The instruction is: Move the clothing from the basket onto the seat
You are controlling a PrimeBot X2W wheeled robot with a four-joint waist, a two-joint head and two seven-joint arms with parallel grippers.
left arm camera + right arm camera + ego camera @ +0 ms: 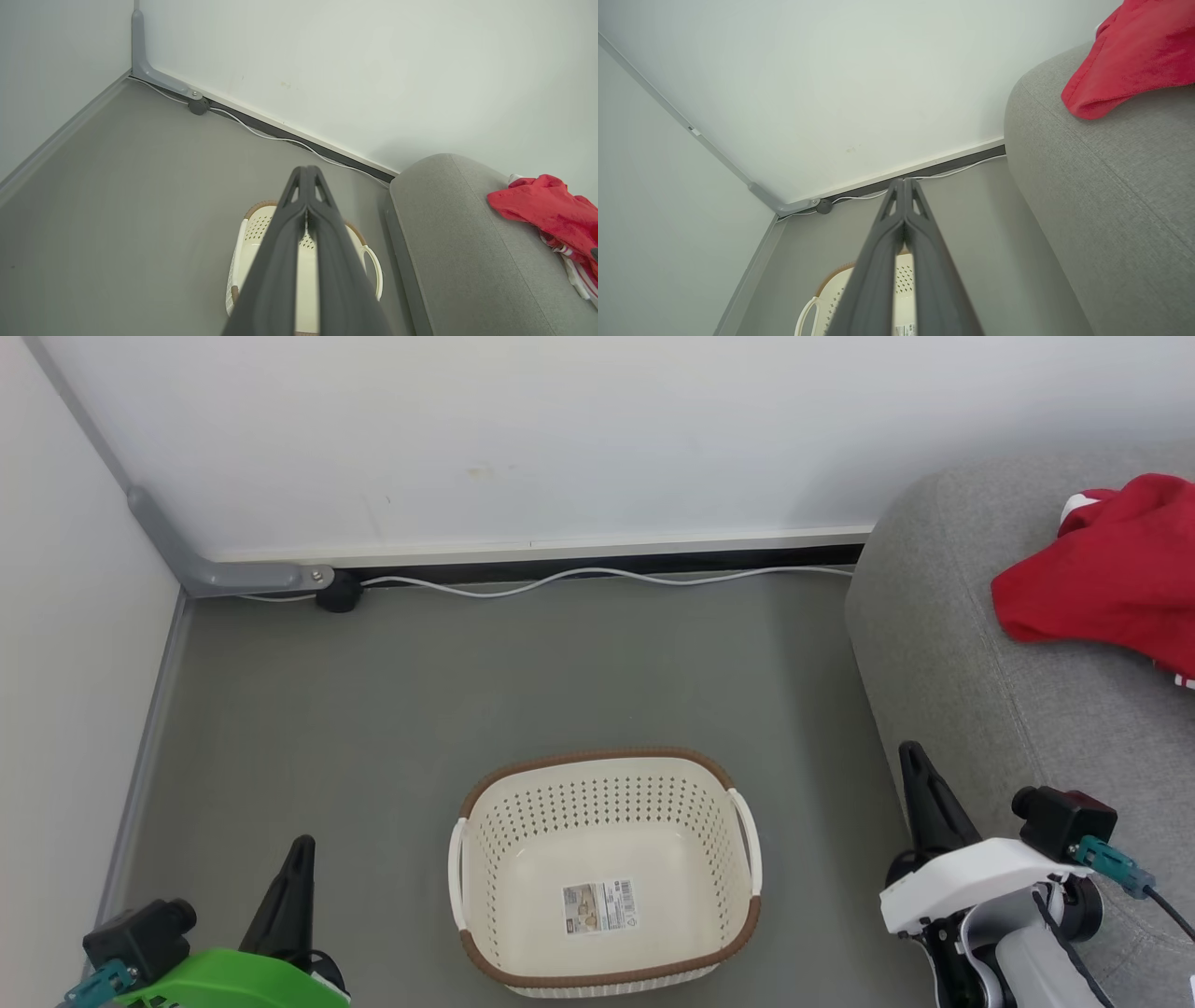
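Clothing (1106, 569) lies on the seat (980, 691); judged soft, light, limp: pinch a bunched fold. Left gripper (301, 847) and right gripper (910, 751) clenched, empty.

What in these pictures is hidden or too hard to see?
Basket: left wrist view, mostly behind the left claw.
Label: head view, print too small to read.
Red clothing: head view, cut off by the right edge.

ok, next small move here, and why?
Probably none beyond holding both arms parked: the basket holds just its label, the red clothing already lies on the seat, and the left gripper and right gripper are shut on nothing.
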